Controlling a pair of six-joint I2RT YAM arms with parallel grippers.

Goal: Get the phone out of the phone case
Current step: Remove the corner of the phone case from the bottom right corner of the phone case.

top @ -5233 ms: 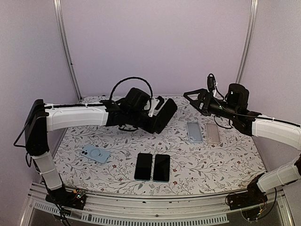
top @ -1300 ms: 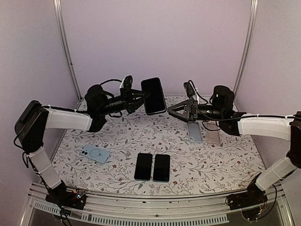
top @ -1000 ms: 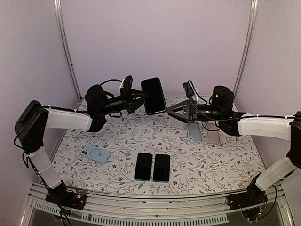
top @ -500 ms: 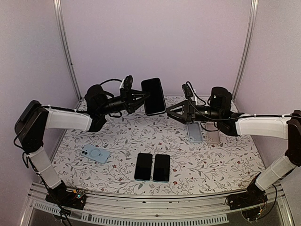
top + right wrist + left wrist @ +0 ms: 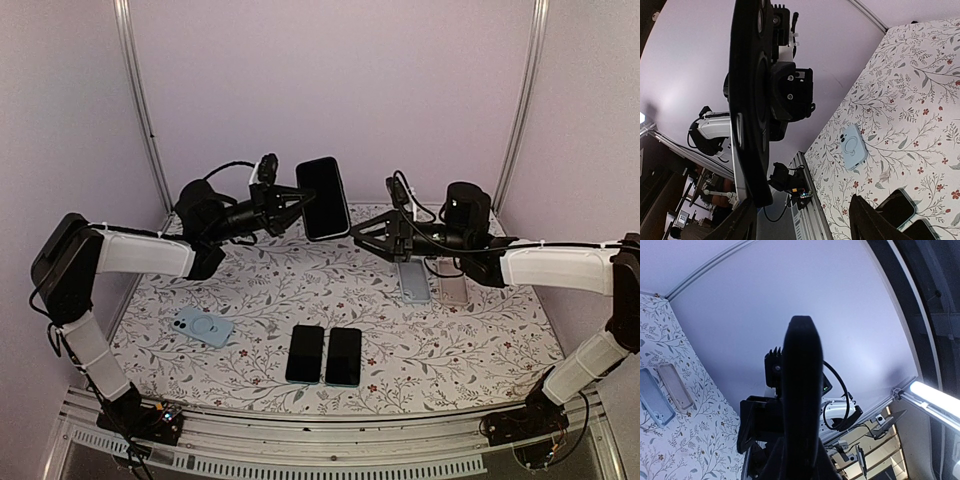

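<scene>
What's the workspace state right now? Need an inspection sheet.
Surface: floral table cover, flat, no spills seen.
Job's things: phone in its black case, held upright in the air over the far side of the table; not yet separated.
Clutter: light blue case near left; two black phones side by side near centre; slate-blue case and pale pink case side by side on the right.
Grippers: left gripper shut on the cased phone; right gripper open, tips at the phone's lower edge, contact unclear.
Cables: black cable loop over the left wrist, another cable at the right wrist; no snag seen.
Surroundings: lilac walls, aluminium frame posts.
</scene>
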